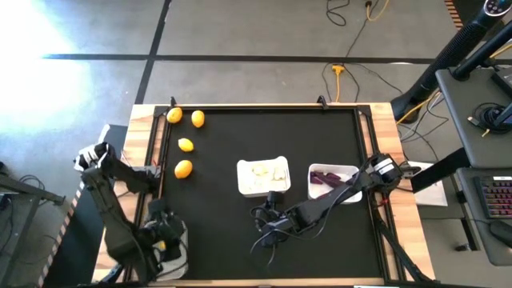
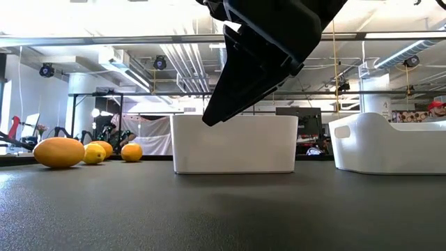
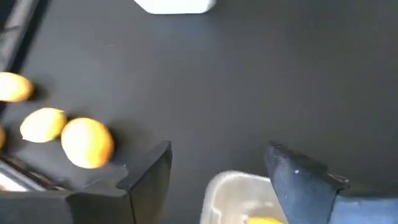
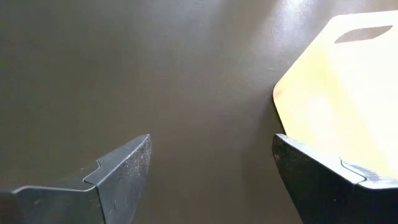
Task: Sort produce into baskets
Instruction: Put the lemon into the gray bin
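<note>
From the high view, four lemons (image 1: 183, 168) lie loose along the left side of the desk (image 1: 240, 144), well apart from every bin. The middle white tray (image 1: 263, 177) holds pale garlic bulbs (image 1: 262, 170), and the white tray to its right (image 1: 333, 181) holds dark purple vegetables (image 1: 324, 178). The clear tub (image 1: 178, 250) sits at the desk's near left corner, under the left claw (image 1: 164, 237). The right claw (image 1: 270, 232) hovers over bare desk just in front of the garlic tray. By my reading, garlic and purple pieces are sorted, and the four lemons remain

The low view shows all four lemons (image 2: 59, 151) grouped at far left, both white trays (image 2: 235, 143) beyond, and a dark claw hanging above, its jaws not readable here

In the left wrist view, the left claw (image 3: 217, 171) has its fingers spread apart, empty, over the tub's rim (image 3: 214, 190); one yellow piece (image 3: 266, 219) already lies inside. Loose lemons (image 3: 87, 142) rest just beyond

In the right wrist view, the right claw (image 4: 211, 165) is spread wide, holding nothing, beside a tray corner (image 4: 336, 93)
</note>
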Robot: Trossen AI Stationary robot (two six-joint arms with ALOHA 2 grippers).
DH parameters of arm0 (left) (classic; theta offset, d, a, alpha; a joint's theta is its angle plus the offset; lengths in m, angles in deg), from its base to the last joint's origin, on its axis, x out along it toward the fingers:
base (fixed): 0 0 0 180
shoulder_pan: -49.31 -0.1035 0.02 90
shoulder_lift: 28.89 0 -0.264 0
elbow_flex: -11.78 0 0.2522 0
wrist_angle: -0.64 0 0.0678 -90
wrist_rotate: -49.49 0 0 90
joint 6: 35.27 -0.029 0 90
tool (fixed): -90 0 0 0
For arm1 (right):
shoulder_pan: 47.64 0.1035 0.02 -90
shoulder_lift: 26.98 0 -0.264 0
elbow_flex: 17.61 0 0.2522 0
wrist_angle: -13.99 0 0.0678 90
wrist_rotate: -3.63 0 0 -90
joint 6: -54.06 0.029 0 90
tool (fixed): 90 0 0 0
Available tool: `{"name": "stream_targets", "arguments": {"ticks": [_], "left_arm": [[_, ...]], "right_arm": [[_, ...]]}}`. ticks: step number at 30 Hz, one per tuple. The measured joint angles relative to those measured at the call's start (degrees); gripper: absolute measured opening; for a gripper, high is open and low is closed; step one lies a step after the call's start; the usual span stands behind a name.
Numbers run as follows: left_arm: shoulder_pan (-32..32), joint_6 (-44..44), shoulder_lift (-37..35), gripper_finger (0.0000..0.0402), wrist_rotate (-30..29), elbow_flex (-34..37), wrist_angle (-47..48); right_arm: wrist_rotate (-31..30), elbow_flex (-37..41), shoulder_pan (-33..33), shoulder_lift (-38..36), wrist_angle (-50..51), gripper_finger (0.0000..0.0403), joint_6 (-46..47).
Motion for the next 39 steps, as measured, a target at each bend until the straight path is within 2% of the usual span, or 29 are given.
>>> {"name": "stream_targets", "arguments": {"ticks": [5,9,17,22,25,29,35,39], "left_arm": [[-5.1,-0.8,-5.8,0.0232,-0.5,7.1,0.6],[-11.9,-2.8,-11.6,0.0231,1.2,14.8,-0.1],[-35.3,-13.4,-21.5,0.0231,6.3,27.0,-9.1],[-48.4,-24.7,-22.5,0.0232,6.4,31.0,-13.1],[-54.1,-29.1,-21.5,0.0243,6.4,31.8,-13.1],[-58.5,-32.7,-19.7,0.0263,7.5,32.0,-14.0],[-60.2,-36.1,-17.5,0.0284,8.7,32.5,-17.4],[-60.3,-37.0,-16.7,0.0286,14.2,34.1,-22.2]], "right_arm": [[0.4,0.2,0.3,0.0,0.0,0.0327,1.4],[0.5,0.5,1.3,0.0,0.0,0.0327,2.9],[0.6,0.9,3.9,0.0,0.1,0.0327,5.6],[0.5,0.9,5.3,0.0,0.5,0.0327,8.7],[0.5,1.2,6.2,0.0,0.5,0.0327,10.3],[0.2,1.4,7.1,0.0,2.2,0.0327,12.1],[0.0,1.9,7.2,0.0,2.9,0.0327,12.5],[0.0,2.2,7.2,0.0,2.8,0.0327,12.6]]}}
